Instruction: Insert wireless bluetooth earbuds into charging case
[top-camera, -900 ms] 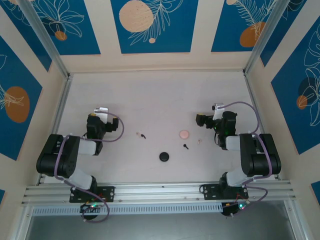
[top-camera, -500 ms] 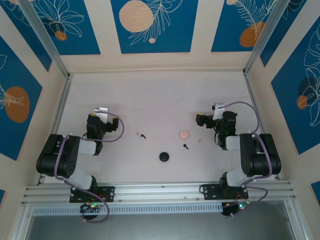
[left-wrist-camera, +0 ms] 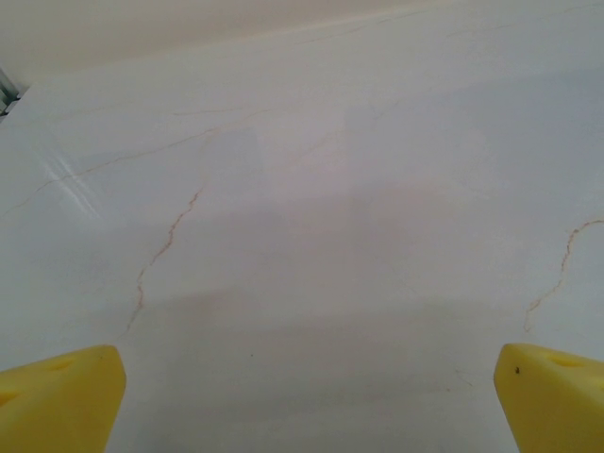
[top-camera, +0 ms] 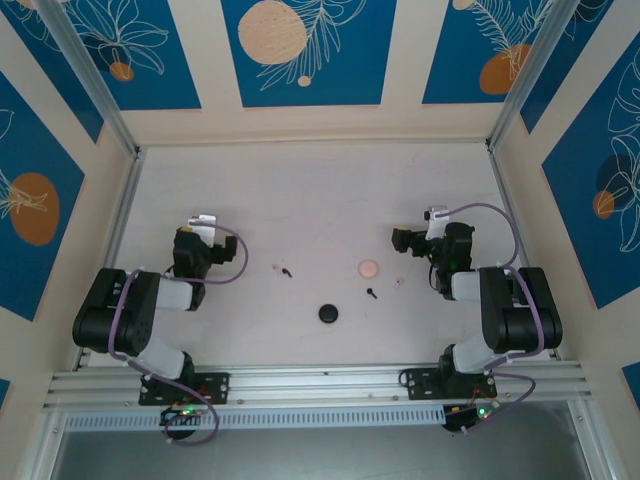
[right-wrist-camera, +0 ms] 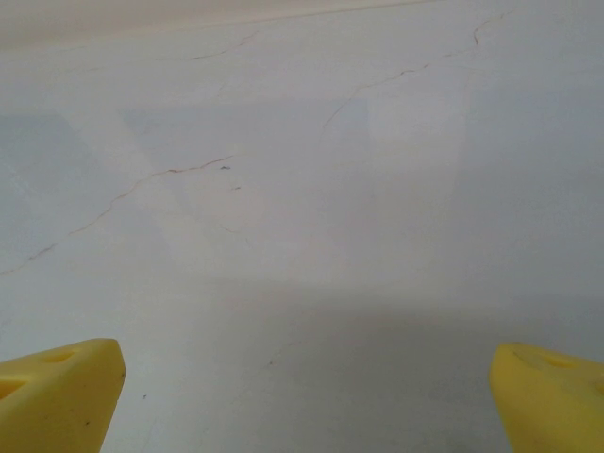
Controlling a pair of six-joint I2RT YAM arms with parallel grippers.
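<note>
In the top view the pale pink round charging case (top-camera: 369, 268) lies on the white table, right of centre. One tiny black earbud (top-camera: 287, 271) lies to its left, and a second earbud (top-camera: 371, 293) just in front of the case. My left gripper (top-camera: 201, 236) is folded back at the left, well clear of them. My right gripper (top-camera: 438, 236) is folded at the right, a short way from the case. In the left wrist view the left gripper (left-wrist-camera: 307, 406) is open over bare table. In the right wrist view the right gripper (right-wrist-camera: 307, 401) is also open, nothing between its yellow fingertips (right-wrist-camera: 57, 392).
A larger round black disc (top-camera: 329, 313) lies near the front centre. Two very small pale bits (top-camera: 400, 281) rest near the earbuds. Walls with blue panels enclose the table (top-camera: 320, 190) at the back and sides; a metal rail (top-camera: 320, 380) runs along the near edge.
</note>
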